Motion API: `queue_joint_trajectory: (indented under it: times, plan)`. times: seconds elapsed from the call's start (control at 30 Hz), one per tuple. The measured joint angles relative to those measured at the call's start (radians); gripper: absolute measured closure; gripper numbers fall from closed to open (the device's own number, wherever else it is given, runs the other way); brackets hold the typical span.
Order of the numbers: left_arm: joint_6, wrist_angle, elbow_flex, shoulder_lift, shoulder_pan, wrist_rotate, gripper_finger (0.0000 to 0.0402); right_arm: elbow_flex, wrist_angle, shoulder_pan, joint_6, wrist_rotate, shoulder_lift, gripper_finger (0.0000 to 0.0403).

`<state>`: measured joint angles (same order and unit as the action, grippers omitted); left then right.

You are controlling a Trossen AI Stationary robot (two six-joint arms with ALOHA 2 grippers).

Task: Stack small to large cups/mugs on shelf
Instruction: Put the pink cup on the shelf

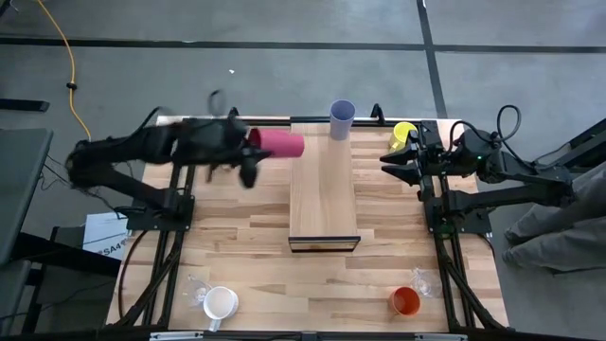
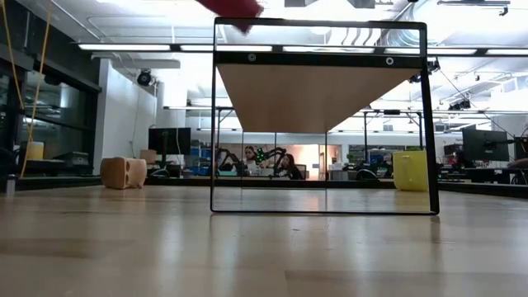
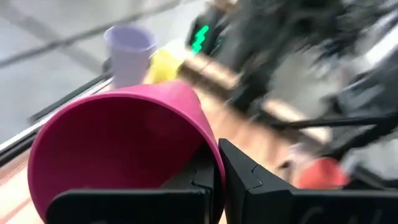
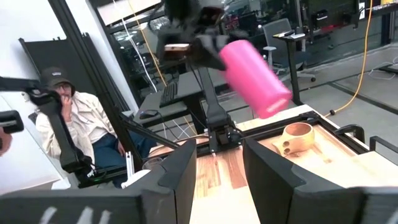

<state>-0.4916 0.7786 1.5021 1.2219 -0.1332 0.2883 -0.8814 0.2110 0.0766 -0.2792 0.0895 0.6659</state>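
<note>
Spanning the whole high view, counter (image 1: 246, 237): striped butcher-block top, both arms mounted at its sides.
Shelf (image 1: 323, 189): pale board raised on a dark frame at the counter's middle, running front to back; the low view sees its underside.
Left arm: reaches in from the left, its end effector (image 1: 248, 152) above the counter just left of the shelf's far end.
Left end effector's state: clamped on the rim of the crimson tumbler (image 1: 278, 143), one finger inside the mouth (clearest in the left wrist view).
Crimson tumbler: held in the air, lying sideways, base pointing toward the shelf.
Right end effector (image 1: 398, 162): fingers spread apart, holding nothing, right of the shelf near the far right corner.
Lavender tumbler (image 1: 342, 119): upright at the shelf's far end.
Yellow mug (image 1: 403, 134): far right corner, just beside the right end effector.
White mug (image 1: 220, 304): near-left on the counter.
Orange tumbler (image 1: 405, 301): near-right on the counter.
Wooden handled cup (image 4: 297, 138): on the counter, under the left end effector.
</note>
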Motion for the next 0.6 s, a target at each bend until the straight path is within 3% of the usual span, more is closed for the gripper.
queue_joint_trajectory:
  times: [0.2,0.37,0.43,0.6]
  plan:
    - [0.013,0.467,0.515,0.376,-0.120,-0.005,0.0401,0.000,0.016,0.000,0.000,0.000,0.000,0.0279]
    - [0.063,0.653,0.811,0.621,-0.190,-0.042,0.0401,0.000,0.030,0.000,0.000,0.000,0.000,0.0279]
    - [0.072,0.666,0.856,0.682,-0.210,-0.057,0.0401,0.000,0.033,0.000,0.000,-0.003,0.000,0.0279]
    - [0.090,0.617,0.757,0.712,-0.257,-0.079,0.0401,0.000,0.034,0.000,0.000,-0.014,0.000,0.0279]
